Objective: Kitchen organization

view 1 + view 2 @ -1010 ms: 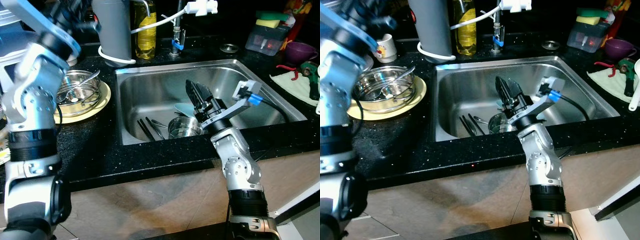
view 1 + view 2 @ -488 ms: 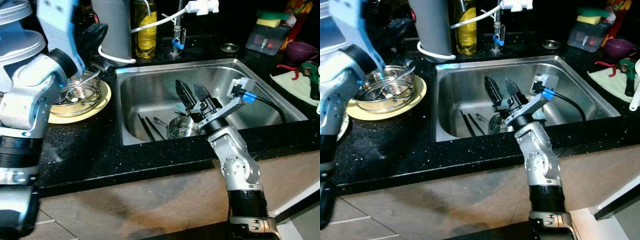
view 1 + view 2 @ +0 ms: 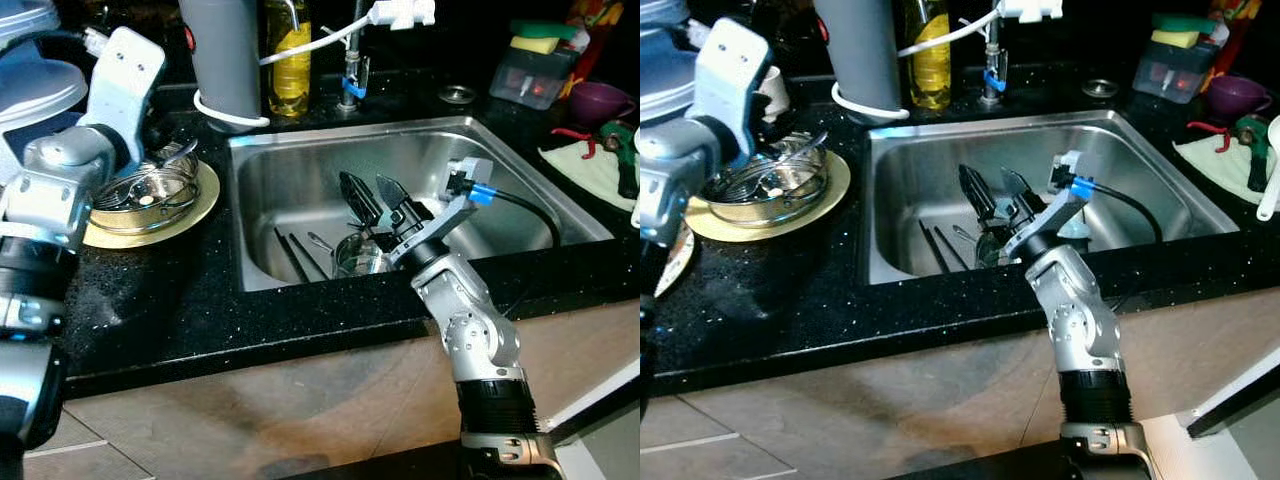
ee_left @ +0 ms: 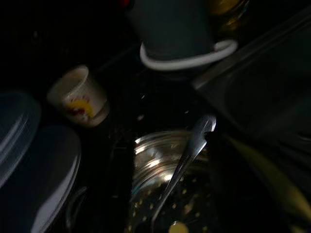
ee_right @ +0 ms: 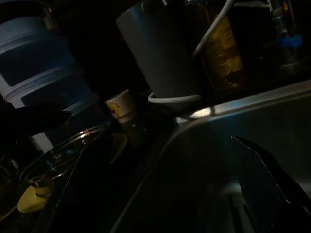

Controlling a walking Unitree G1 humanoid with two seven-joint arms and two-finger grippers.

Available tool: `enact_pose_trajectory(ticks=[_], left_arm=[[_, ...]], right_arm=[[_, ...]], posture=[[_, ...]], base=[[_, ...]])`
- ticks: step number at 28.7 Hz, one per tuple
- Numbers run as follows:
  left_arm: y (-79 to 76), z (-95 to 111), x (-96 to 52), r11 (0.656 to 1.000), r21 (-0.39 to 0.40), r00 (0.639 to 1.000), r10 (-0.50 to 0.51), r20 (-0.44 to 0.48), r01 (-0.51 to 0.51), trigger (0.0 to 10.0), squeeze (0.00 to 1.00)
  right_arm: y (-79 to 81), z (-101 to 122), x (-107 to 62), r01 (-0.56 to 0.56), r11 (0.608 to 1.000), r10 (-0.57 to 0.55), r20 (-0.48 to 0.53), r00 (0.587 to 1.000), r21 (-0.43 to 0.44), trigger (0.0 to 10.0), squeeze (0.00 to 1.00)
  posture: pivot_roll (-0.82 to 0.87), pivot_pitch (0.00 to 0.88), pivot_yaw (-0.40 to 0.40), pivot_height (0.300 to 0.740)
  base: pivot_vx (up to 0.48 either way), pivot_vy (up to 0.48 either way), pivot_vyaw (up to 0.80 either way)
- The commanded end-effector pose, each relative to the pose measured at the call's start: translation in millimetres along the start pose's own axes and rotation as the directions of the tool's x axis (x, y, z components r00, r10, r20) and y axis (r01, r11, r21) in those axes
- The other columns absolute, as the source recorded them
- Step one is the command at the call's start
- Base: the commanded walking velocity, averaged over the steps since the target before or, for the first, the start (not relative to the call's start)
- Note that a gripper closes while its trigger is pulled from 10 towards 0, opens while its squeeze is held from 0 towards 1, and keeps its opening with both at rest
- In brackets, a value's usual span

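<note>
Nearest, we note the right gripper [image 3: 376,203] low inside the steel sink [image 3: 300,155], fingers spread apart and gripping nothing, poised just above a small steel pot [image 3: 358,256] on the sink floor. At the pot's 9 o'clock lie dark chopsticks [image 3: 292,257], long axis running near to far, tips pointing toward roughly 11 o'clock; a spoon [image 3: 320,243] rests between them and the pot. Left of the sink, on the black counter [image 3: 180,300], a yellow plate [image 3: 205,195] carries a perforated steel bowl [image 3: 150,190] with a utensil handle [image 4: 192,145] leaning out over its rim toward 1 o'clock. We cannot tell how the left gripper's jaws stand; its wrist hovers above the bowl. Farther back stand a grey cylinder [image 3: 222,55], an oil bottle [image 3: 289,65] and a white cup [image 3: 773,92].
</note>
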State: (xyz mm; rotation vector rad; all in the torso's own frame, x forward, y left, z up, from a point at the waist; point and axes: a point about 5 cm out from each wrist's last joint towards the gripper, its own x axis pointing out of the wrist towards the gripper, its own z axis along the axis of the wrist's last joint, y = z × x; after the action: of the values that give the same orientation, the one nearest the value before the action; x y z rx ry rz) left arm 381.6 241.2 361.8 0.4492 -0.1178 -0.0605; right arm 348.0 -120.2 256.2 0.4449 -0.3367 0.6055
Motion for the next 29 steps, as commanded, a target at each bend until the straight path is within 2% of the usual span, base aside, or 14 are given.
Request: enact_pose_trajectory(ticks=[1, 3, 6, 11, 14, 15, 16, 17, 22, 27, 29], left_arm=[[14.2, -6.5, -2.9, 1.0, -0.021, 0.998, 0.013, -0.069, -0.014, 10.0, 1.0], [19.3, -13.6, -4.2, 0.999, -0.048, 0.991, -0.007, -0.131, 0.0, 10.0, 1.0], [21.7, -20.3, -4.8, 0.999, -0.031, 0.981, -0.046, -0.19, 0.04, 10.0, 1.0], [27.8, -23.0, -4.8, 0.999, -0.025, 0.972, -0.051, -0.229, 0.047, 10.0, 1.0], [28.5, -29.0, -4.7, 0.995, -0.069, 0.965, -0.084, -0.25, 0.069, 10.0, 1.0], [27.1, -34.5, -3.7, 0.99, -0.109, 0.96, -0.114, -0.256, 0.088, 10.0, 0.22], [26.4, -36.3, -3.1, 0.988, -0.124, 0.959, -0.124, -0.256, 0.094, 10.0, 0.22], [25.2, -37.3, -2.2, 0.986, -0.135, 0.958, -0.134, -0.253, 0.102, 10.0, 0.0], [17.1, -40.0, 3.4, 0.969, -0.199, 0.955, -0.191, -0.226, 0.146, 10.0, 0.0], [12.1, -45.9, 9.4, 0.981, -0.139, 0.962, -0.163, -0.219, 0.135, 10.0, 0.0], [11.0, -47.7, 10.9, 0.983, -0.148, 0.967, -0.143, -0.211, 0.113, 10.0, 0.0]], right_arm=[[-0.1, -5.2, -3.5, -0.005, 1.0, 0.005, -0.03, 1.0, 0.004, 10.0, 0.0], [-0.4, -5.5, -3.8, -0.006, 1.0, 0.006, -0.037, 0.999, 0.004, 10.0, 0.0], [-0.9, -5.4, -3.5, -0.009, 1.0, 0.009, -0.047, 0.999, 0.002, 10.0, 0.0], [-1.4, -4.7, -2.9, -0.012, 1.0, 0.012, -0.056, 0.998, 0.001, 10.0, 0.0], [-1.6, -4.8, -2.3, -0.013, 1.0, 0.013, -0.06, 0.998, 0.001, 10.0, 0.0], [-1.2, -5.2, -2.0, -0.015, 1.0, 0.015, -0.063, 0.998, 0.001, 10.0, 0.0], [-1.0, -5.4, -1.8, -0.016, 1.0, 0.016, -0.065, 0.998, 0.001, 10.0, 0.0], [-1.2, -5.2, -1.7, -0.016, 1.0, 0.016, -0.066, 0.998, 0.002, 10.0, 0.0], [-1.9, -4.7, -1.6, -0.016, 1.0, 0.016, -0.069, 0.997, 0.004, 10.0, 0.0], [-3.6, -5.2, -2.6, -0.003, 1.0, 0.004, -0.065, 0.998, 0.013, 10.0, 0.0], [-4.2, -5.7, -3.3, 0.004, 1.0, -0.002, -0.06, 0.998, 0.021, 10.0, 0.0]], posture=[[-0.03, 0.161, 0.002, 0.74], [-0.03, 0.161, 0.002, 0.74], [-0.03, 0.16, -0.001, 0.74], [-0.03, 0.162, -0.002, 0.74], [-0.03, 0.162, -0.006, 0.74], [-0.03, 0.162, -0.006, 0.74], [-0.03, 0.162, -0.006, 0.74], [-0.03, 0.163, -0.012, 0.74], [-0.04, 0.166, -0.013, 0.74], [-0.05, 0.172, -0.009, 0.74], [-0.05, 0.172, -0.009, 0.74]], base=[[0.0, 0.0, 0.0], [0.0, 0.0, 0.0], [0.0, 0.0, 0.0], [0.0, 0.0, 0.0], [0.0, 0.0, 0.0], [0.0, 0.0, 0.0], [0.0, 0.0, 0.0], [0.0, 0.0, 0.0], [0.0, 0.0, 0.0], [0.0, 0.0, 0.0], [0.0, 0.0, 0.0]])
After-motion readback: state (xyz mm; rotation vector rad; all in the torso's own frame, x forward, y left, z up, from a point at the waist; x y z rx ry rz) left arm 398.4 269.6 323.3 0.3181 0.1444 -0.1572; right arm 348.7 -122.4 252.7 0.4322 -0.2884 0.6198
